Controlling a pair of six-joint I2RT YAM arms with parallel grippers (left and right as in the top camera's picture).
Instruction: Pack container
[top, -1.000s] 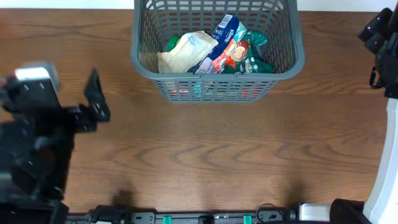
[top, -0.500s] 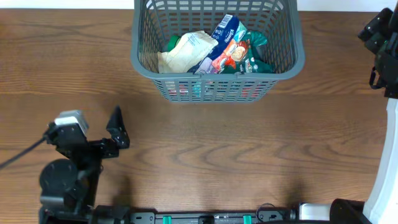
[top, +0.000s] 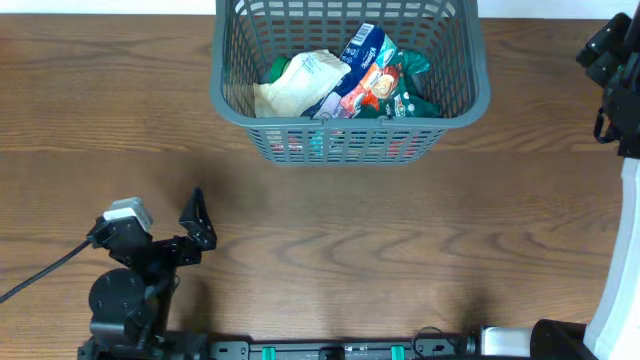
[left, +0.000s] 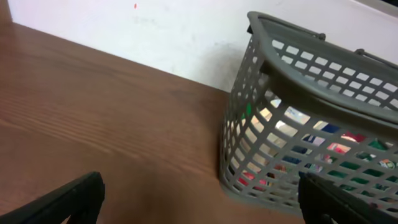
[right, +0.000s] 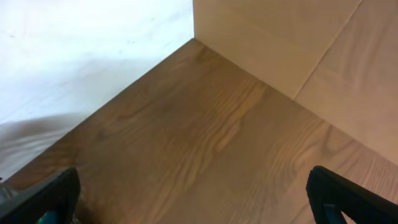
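Lattice basket (top: 350, 140) holds snack packets (top: 375, 85); left gripper (left: 199, 193) and right gripper (right: 193, 186), fingers apart and empty, should park well clear of its walls

A brown wood-grain table (top: 350, 240) borders a white surface (left: 155, 31)

Table (top: 400, 230): you see brown wood grain.
On it: your container (top: 345, 143) stands at the far edge, near its middle.
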